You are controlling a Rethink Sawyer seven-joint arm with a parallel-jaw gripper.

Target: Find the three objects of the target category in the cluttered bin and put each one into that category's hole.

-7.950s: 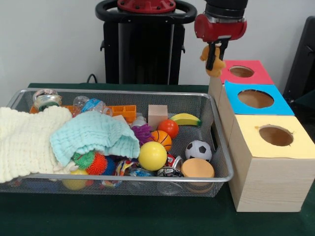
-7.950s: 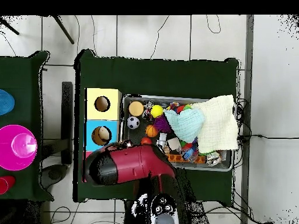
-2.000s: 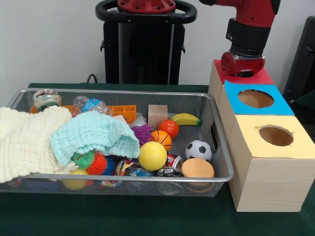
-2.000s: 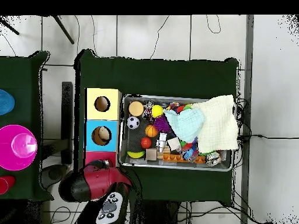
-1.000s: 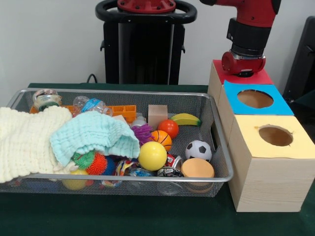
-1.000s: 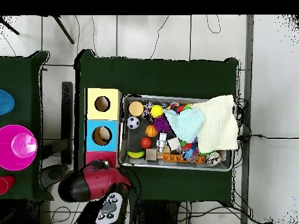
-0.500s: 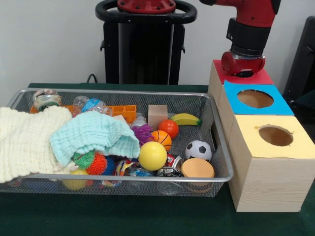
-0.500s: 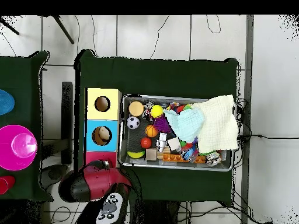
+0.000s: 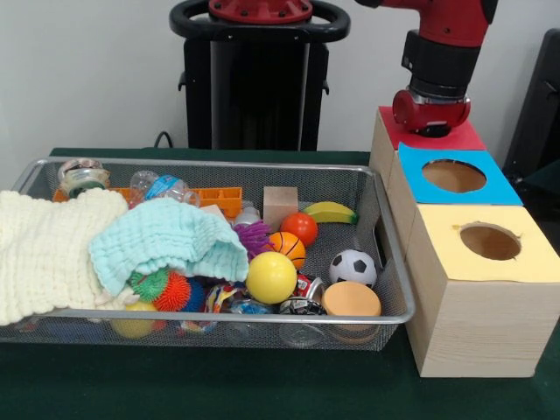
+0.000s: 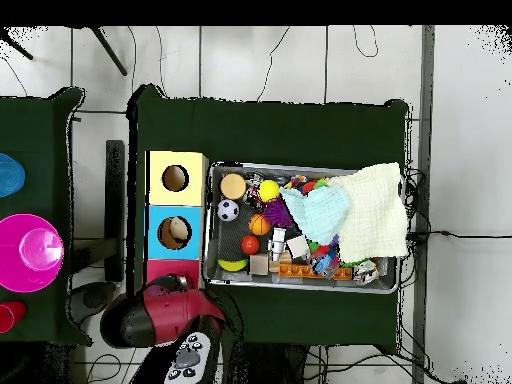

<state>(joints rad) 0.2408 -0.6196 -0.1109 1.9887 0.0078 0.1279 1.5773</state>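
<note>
You will find the gripper [image 9: 430,127] directly over the red-faced box, covering the hole; whether it is apart or together cannot be told. The bin [image 9: 395,289] sits on the counter [image 9: 219,385] just beside the three boxes, full of toys and two cloths.
</note>
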